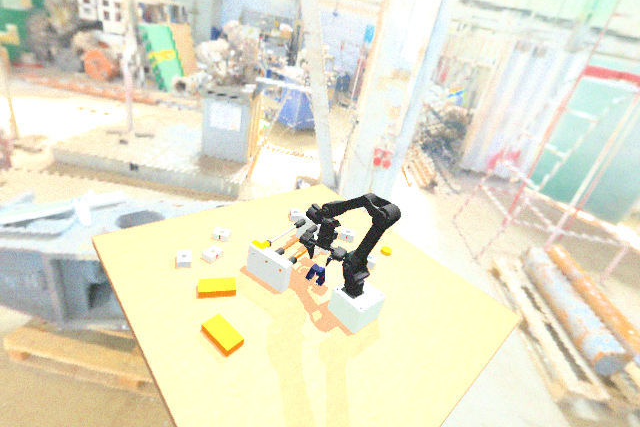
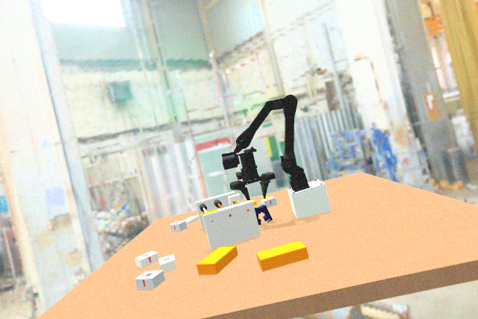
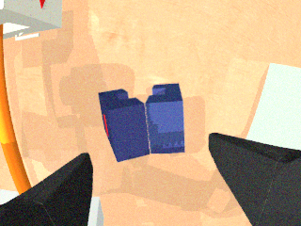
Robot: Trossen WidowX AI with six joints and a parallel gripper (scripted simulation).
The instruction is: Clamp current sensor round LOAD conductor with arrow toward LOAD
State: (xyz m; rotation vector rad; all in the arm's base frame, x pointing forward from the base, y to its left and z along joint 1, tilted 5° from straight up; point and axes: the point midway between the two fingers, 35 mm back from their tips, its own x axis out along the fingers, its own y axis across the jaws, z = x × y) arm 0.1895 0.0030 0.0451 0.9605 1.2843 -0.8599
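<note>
We count one dark blue split-core sensor (image 1: 315,274) (image 2: 264,214) (image 3: 147,124), standing open on the table (image 1: 413,339) (image 2: 347,238) (image 3: 202,38), between the conductor frame and the arm's white base (image 1: 356,308) (image 2: 311,201) (image 3: 277,108); one red mark shows on its side in the wrist view. Two yellow blocks (image 1: 217,287) (image 2: 282,255) lie near the conductor frame (image 1: 268,267) (image 2: 232,226), both apart from it. The frame has two upright white panels; between them we count three rods, one pale and two orange. Three small white boxes (image 1: 212,253) (image 2: 149,279) make a loose group on the far side of the frame from the base, and further white boxes stand elsewhere, partly hidden, total uncertain. We see one gripper (image 1: 321,255) (image 2: 256,199) (image 3: 150,151), two black fingers, spread wide, well past the sensor's width in the wrist view; it holds nothing, and its tips hang above the sensor, apart from it. Which rod is LOAD we cannot tell
</note>
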